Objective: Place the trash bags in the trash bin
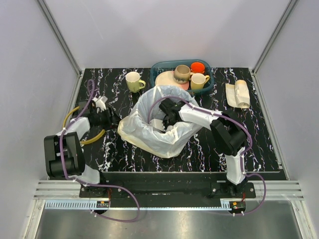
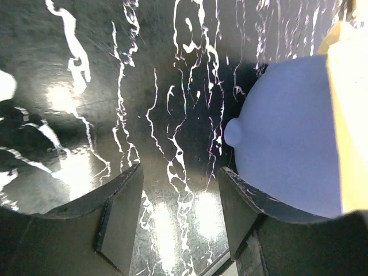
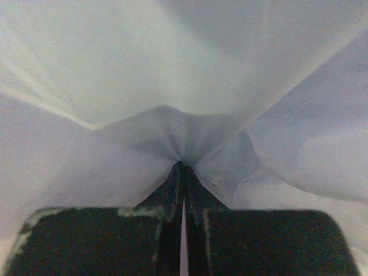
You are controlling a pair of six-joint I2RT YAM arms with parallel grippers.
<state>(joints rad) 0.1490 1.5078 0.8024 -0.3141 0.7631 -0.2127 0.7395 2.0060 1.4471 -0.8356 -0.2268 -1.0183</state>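
Note:
The large trash bag sack [image 1: 149, 139] lies at the table's middle, draped over and into the trash bin [image 1: 148, 105], whose blue shows faintly through the film. My right gripper [image 1: 165, 115] reaches into the sack's mouth and is shut on a pinch of its white film [image 3: 172, 132]; the fingertips [image 3: 184, 165] meet in the gathered folds. A small pale bundle of bags [image 1: 238, 93] lies at the back right. My left gripper [image 1: 113, 119] is open and empty over the marble top [image 2: 179, 172]. The bin's blue wall [image 2: 287, 149] and yellow rim [image 2: 351, 115] sit just right of its right finger.
A teal basket [image 1: 211, 74] at the back holds a cream plate, two mugs and an orange cup. A yellow-green mug [image 1: 133, 81] stands left of it. A yellow ring [image 1: 74, 112] lies under my left arm. Grey walls close the table's sides.

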